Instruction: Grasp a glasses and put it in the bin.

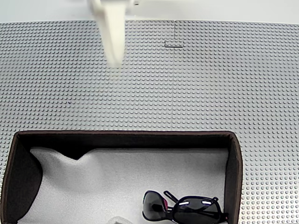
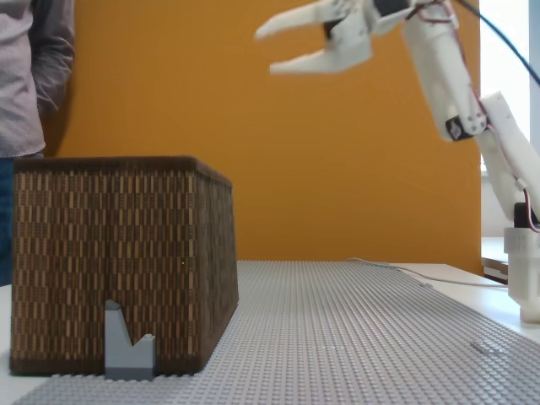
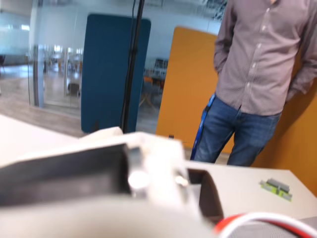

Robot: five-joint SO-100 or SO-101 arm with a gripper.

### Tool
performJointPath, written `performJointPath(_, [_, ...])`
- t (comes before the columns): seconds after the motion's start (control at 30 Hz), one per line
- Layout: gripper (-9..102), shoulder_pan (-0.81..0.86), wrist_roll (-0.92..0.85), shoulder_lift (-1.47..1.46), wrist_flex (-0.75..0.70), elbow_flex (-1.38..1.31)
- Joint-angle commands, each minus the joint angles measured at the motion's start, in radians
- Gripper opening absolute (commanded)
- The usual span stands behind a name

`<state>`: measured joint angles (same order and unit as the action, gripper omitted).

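Note:
The glasses (image 1: pixel 184 209), dark wraparound sunglasses with a pink-red accent, lie on the white padding in the near right corner of the bin (image 1: pixel 236 163). The bin is a large box with dark brown walls. In a fixed view from the side its woven wall (image 2: pixel 118 261) stands at the left on the studded plate. My white gripper (image 2: pixel 266 51) hangs high in the air to the right of the bin, open, with nothing between its fingers. From above it shows as a blurred white shape (image 1: pixel 113 56) over the plate's far part, well away from the bin.
The grey studded baseplate (image 1: pixel 187 93) spreads beyond the bin. A small grey brick piece (image 2: pixel 128 346) stands against the bin's front wall. A person (image 3: pixel 257 74) stands behind the table by the orange partition. A green-grey brick (image 3: pixel 276 188) lies on the table.

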<state>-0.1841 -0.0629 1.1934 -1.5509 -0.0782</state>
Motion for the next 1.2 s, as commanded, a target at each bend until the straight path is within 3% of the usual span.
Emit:
performJointPath(0.0, [19,-0.002,-0.083,0.288,-0.003,-0.041])
performJointPath(0.33, [19,0.020,-0.158,0.690,-0.129,-0.040])
performJointPath(0.63, [18,0.255,-0.149,0.994,-0.152,0.006])
performJointPath(0.77, [19,0.275,-0.143,1.232,-0.006,0.374])
performJointPath(0.9, [19,0.278,-0.117,1.545,0.318,1.023])
performJointPath(1.17, [19,0.215,-0.057,1.629,0.572,1.586])
